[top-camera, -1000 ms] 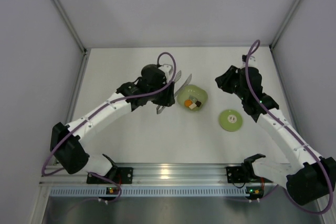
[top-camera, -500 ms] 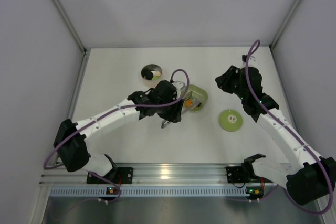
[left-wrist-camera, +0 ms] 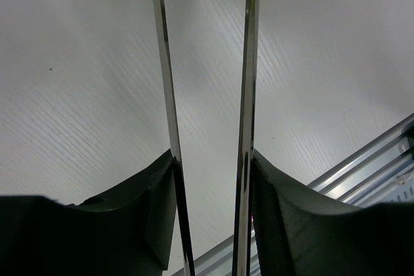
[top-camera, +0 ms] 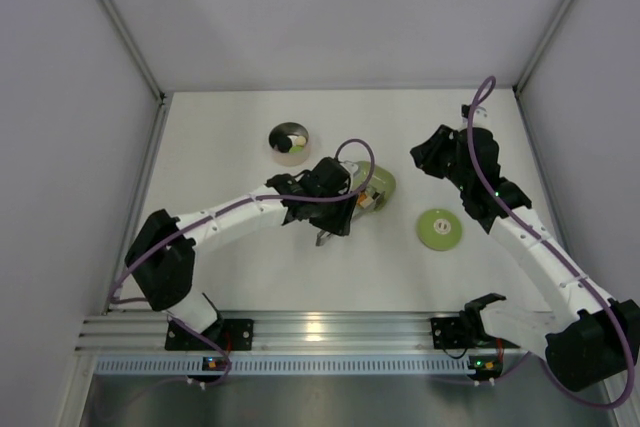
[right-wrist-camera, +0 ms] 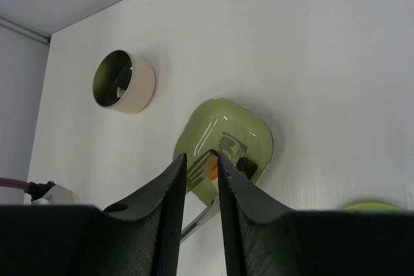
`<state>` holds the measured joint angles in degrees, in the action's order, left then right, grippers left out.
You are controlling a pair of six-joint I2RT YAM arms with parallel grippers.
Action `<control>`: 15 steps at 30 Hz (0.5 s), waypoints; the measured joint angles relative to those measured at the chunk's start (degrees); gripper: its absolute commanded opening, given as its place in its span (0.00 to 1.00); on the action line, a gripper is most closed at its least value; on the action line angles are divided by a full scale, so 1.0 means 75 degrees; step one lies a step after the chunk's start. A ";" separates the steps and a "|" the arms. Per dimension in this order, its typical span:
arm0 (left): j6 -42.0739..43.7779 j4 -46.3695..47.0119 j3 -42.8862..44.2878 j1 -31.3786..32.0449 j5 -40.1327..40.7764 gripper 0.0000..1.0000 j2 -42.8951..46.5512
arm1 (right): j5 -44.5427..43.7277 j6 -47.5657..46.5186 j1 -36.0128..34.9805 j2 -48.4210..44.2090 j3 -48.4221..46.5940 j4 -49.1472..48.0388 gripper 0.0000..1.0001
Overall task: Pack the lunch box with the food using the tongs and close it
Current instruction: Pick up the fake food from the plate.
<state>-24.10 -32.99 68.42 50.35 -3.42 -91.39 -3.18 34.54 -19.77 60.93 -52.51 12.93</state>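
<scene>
The left pincer (left-wrist-camera: 212,159) grips the stiff, slick, springy steel tongs (left-wrist-camera: 248,63) across both arms, tips at the dish (right-wrist-camera: 223,114) holding light, small, likely slip-prone food (right-wrist-camera: 211,165); squeeze gently at mid-piece; the right pincer (right-wrist-camera: 202,159) stands slightly parted, empty.

Nothing readable anywhere in these shots, honestly: no brand, no numbers, no labels. The closest thing is the white mark in the middle of the lid (top-camera: 438,228), which lies on the table a bit closer to the arm bases than the right gripper (top-camera: 420,155). It's way too small to make out as letters or a logo.
</scene>
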 measured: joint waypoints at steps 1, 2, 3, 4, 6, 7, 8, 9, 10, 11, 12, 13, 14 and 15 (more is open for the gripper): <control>-0.0006 0.0006 0.0026 0.0000 0.0017 0.49 -0.0055 | -0.0009 -0.0003 0.0000 0.0000 0.0000 0.0000 0.25; -0.0006 0.0009 0.0064 0.0000 0.0038 0.49 -0.0111 | -0.0020 -0.0006 0.0000 -0.0006 0.0000 0.0003 0.26; -0.0009 0.0015 0.0099 0.0000 0.0052 0.49 -0.0149 | -0.0029 -0.0006 0.0000 -0.0012 0.0000 0.0003 0.26; -0.0015 0.0041 0.0119 0.0000 0.0067 0.49 -0.0184 | -0.0035 -0.0006 0.0000 -0.0017 0.0000 0.0000 0.26; -0.0026 0.0108 0.0137 0.0000 0.0073 0.49 -0.0221 | -0.0038 -0.0009 0.0000 -0.0029 0.0000 0.0003 0.26; -0.0029 0.0143 0.0140 0.0000 0.0073 0.49 -0.0239 | -0.0050 -0.0009 0.0000 -0.0035 0.0000 0.0003 0.26; -0.0029 0.0166 0.0149 0.0000 0.0073 0.49 -0.0256 | -0.0058 -0.0009 0.0000 -0.0041 0.0000 0.0003 0.26; -0.0029 0.0192 0.0152 0.0000 0.0073 0.49 -0.0271 | -0.0067 -0.0009 0.0000 -0.0047 0.0000 0.0003 0.26; -0.0029 0.0207 0.0157 0.0000 0.0070 0.49 -0.0286 | -0.0079 -0.0009 0.0000 -0.0055 0.0000 0.0003 0.26; -0.0029 0.0213 0.0172 0.0000 0.0073 0.49 -0.0309 | -0.0085 -0.0009 0.0000 -0.0061 0.0000 0.0003 0.26; -0.0029 0.0210 0.0201 0.0000 0.0073 0.49 -0.0341 | -0.0090 -0.0009 0.0000 -0.0067 0.0000 0.0000 0.26; -0.0029 0.0221 0.0236 0.0000 0.0073 0.49 -0.0385 | -0.0093 -0.0009 0.0000 -0.0070 0.0000 0.0003 0.26; -0.0029 0.0242 0.0259 0.0000 0.0073 0.49 -0.0423 | -0.0096 -0.0009 0.0000 -0.0073 0.0000 0.0003 0.26; -0.0029 0.0242 0.0280 0.0000 0.0070 0.49 -0.0455 | -0.0102 -0.0009 0.0000 -0.0073 0.0000 0.0003 0.26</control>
<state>-24.32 -31.18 70.52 50.35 -2.90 -94.80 -3.95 34.48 -19.77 60.38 -52.51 12.95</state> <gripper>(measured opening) 0.492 0.260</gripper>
